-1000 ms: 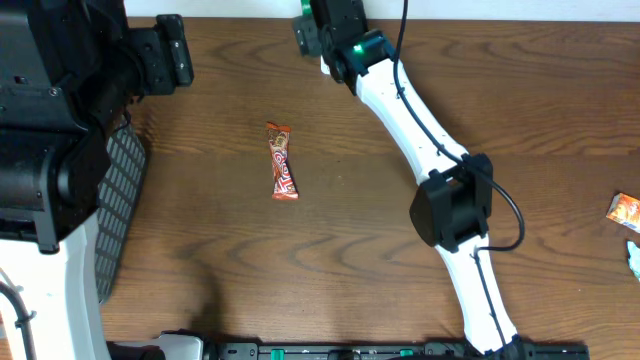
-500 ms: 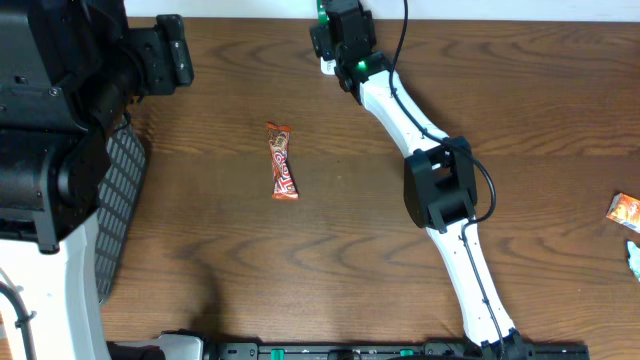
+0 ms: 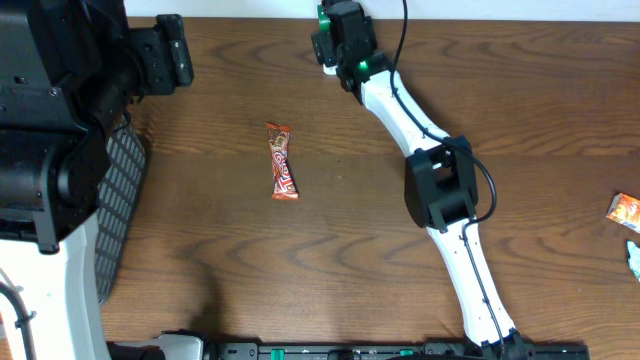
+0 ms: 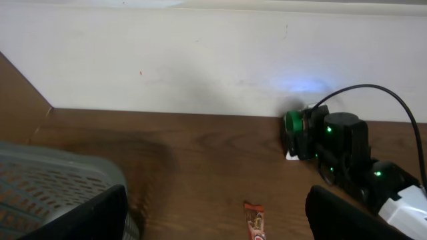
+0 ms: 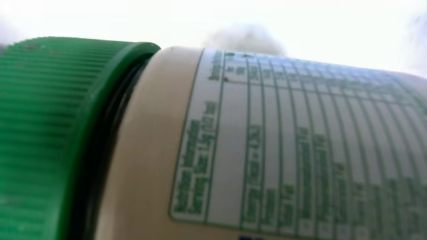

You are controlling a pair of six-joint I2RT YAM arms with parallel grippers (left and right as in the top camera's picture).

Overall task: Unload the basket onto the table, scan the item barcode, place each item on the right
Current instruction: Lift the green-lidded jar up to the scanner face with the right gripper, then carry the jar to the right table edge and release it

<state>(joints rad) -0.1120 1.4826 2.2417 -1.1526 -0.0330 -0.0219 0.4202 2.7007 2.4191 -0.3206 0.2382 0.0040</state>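
Observation:
A white bottle (image 5: 267,147) with a ribbed green cap (image 5: 60,133) and a green printed table fills the right wrist view and hides that gripper's fingers. In the overhead view my right gripper (image 3: 333,32) is at the far table edge, and the green cap (image 3: 322,12) pokes out past it by the wall. The bottle sits in its jaws and turns with it. The cap (image 4: 293,127) also shows in the left wrist view. My left gripper (image 4: 217,223) is open and holds nothing. An orange candy bar (image 3: 282,160) lies on the table below it.
A grey mesh basket (image 3: 118,200) sits at the left edge under the left arm. Small packets (image 3: 625,210) lie at the far right edge. A white wall (image 4: 167,60) rises right behind the table's far edge. The right arm (image 3: 440,195) stretches diagonally across the table.
The right arm's elbow drew in to the left and its wrist swung, carrying the green cap to the right along the far edge. Since half a second ago it has moved only a little. The left arm has not moved.

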